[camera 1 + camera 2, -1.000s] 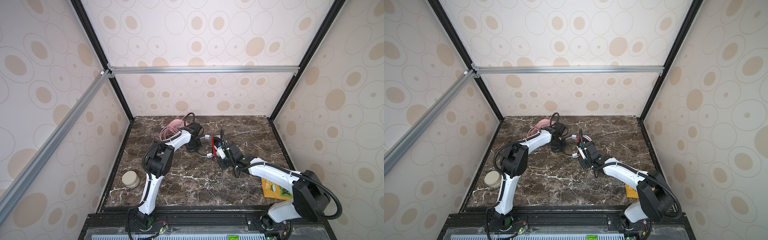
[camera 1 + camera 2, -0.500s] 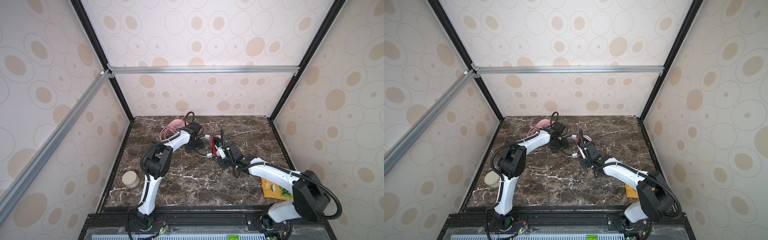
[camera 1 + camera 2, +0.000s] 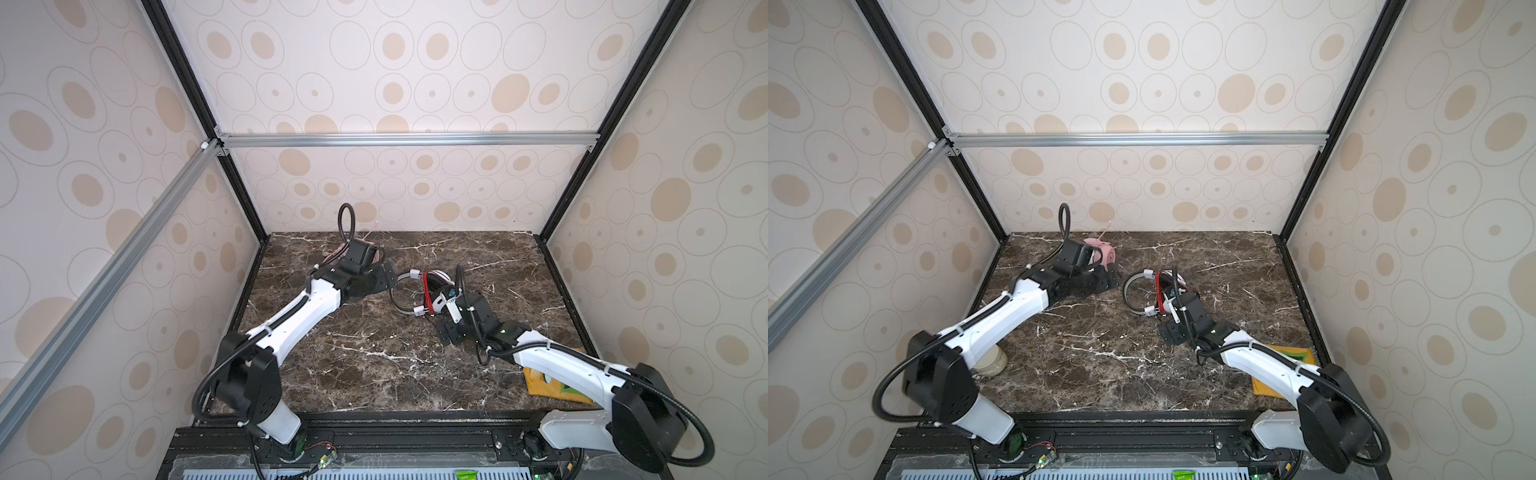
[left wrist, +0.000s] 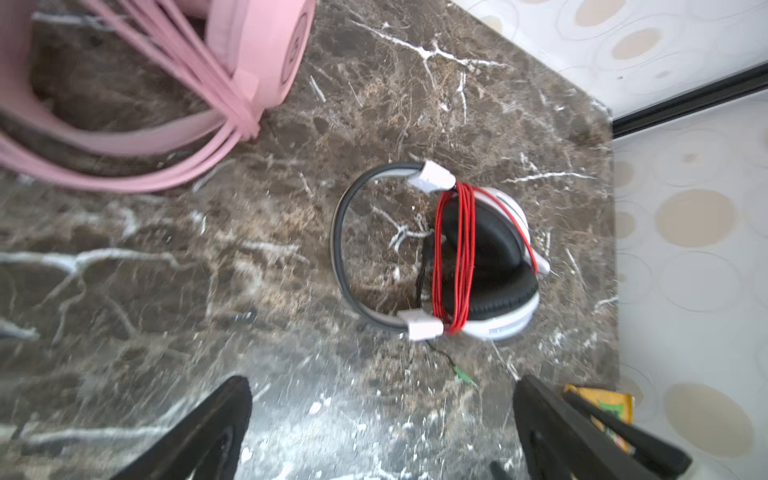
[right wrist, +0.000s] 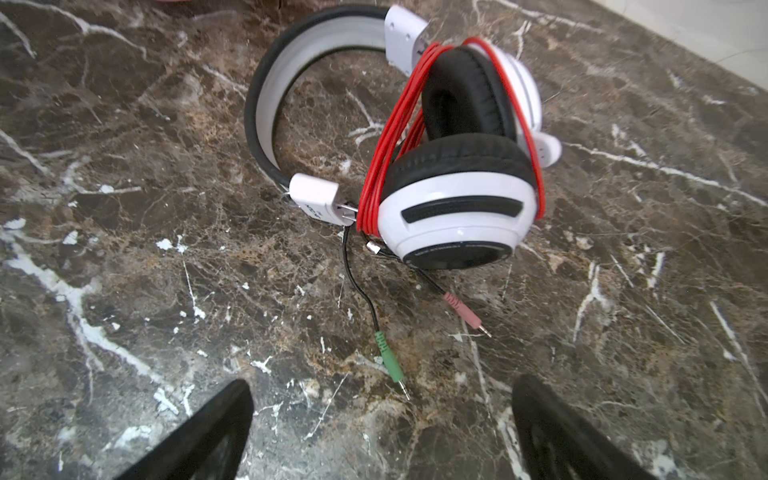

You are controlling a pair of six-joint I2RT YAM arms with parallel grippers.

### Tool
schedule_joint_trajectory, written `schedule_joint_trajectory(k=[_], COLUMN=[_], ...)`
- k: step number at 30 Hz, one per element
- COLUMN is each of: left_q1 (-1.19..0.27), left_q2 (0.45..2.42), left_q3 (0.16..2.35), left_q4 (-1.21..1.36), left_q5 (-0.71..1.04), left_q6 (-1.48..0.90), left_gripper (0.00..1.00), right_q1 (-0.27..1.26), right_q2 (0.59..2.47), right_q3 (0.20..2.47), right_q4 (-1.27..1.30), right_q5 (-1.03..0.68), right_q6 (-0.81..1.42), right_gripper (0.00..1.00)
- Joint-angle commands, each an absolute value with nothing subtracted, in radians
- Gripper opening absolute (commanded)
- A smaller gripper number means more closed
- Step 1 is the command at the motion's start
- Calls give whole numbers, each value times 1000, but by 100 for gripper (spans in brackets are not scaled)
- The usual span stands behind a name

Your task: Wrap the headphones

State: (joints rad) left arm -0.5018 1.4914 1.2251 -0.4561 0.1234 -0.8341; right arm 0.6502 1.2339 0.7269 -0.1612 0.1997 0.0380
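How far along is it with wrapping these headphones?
Looks nearly finished. Done: the red cable is wound around the white headset, the pink cable around the pink headset. In hand: nothing; the left gripper and right gripper are open. Left: perhaps tucking the loose green plug and pink plug.

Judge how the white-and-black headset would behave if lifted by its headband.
Probably stiff: the headband is a solid arc, so the white-and-black headset should rise as one piece. The red cable loops sit loosely round the earcups and might slip. The green plug and pink plug lie free and would likely dangle.
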Motion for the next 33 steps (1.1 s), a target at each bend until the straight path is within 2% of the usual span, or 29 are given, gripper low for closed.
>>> schedule_joint_trajectory(k=[1,8,14,16,21,24,27,29,33], left_q1=[-502,-500,-497,-498,-497,-498,-496,-496,-496], left_q2=[1338,912,647,637,674,637,600,588,581], left_q3=[1009,651,507,486,453,393,330,294,216], left_q4=[-321,-110,-33,3,37,119,217,274,443], left_q5=[80,-105,-306,-300,-425,-558,-697,-790,-932], left_q6=[-889,-865,-746,-691,-612,-542,-464,-403,-222], left_gripper=[98,98,98,98,98,98,98,98,98], right_q1=[661,717,764,766,766,764,765,764,761], right_q2=[1150,991,866,825,699,626,563,524,513], right_q3=[670,602,574,566,530,500,453,397,281], right_q4=[-99,-93,-129,-149,-175,-173,-133,-33,234], right_q5=[214,288,329,333,367,432,575,684,755], right_q6=[39,50,66,76,119,147,140,62,-223], right_gripper=[100,100,100,100,100,100,100,100,100])
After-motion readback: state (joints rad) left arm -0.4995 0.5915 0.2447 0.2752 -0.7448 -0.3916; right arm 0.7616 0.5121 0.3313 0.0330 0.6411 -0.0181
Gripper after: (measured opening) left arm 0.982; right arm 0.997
